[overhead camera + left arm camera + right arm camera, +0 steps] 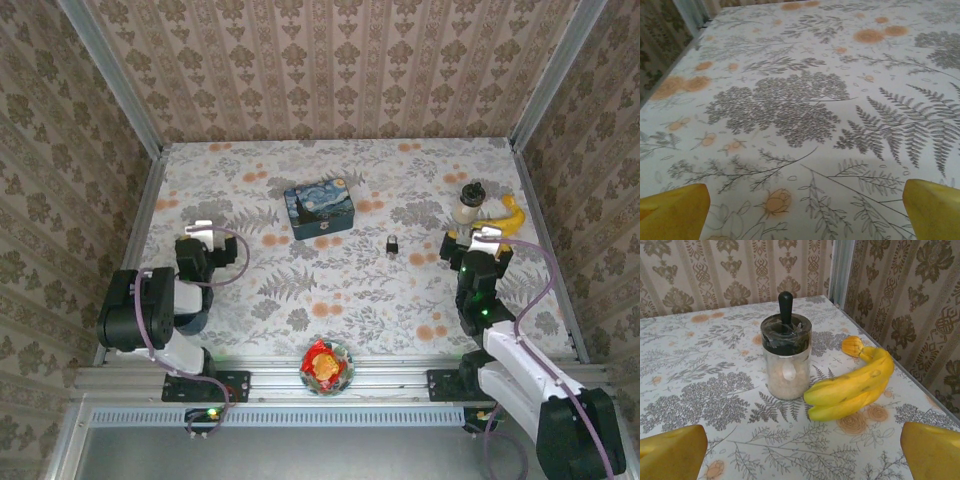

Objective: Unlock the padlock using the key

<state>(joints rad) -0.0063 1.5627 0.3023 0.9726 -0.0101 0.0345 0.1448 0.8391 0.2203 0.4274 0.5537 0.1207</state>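
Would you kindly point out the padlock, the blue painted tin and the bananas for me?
padlock (393, 243), top external view, on its dark body.
blue painted tin (320, 208), top external view, middle of its lid.
bananas (855, 387), right wrist view, middle of the bunch.

Table (300, 290) cover: matt, smooth, floral print. 
The padlock (393, 244): dark body, looks metal; too small to judge finish. 
Painted tin (320, 209): slight gloss. 
Jar (786, 357): clear glass wall, shiny black lid. 
Bananas (852, 387): smooth, waxy skin. 
The right claw (800, 442), fingers (672, 452): matt yellow.
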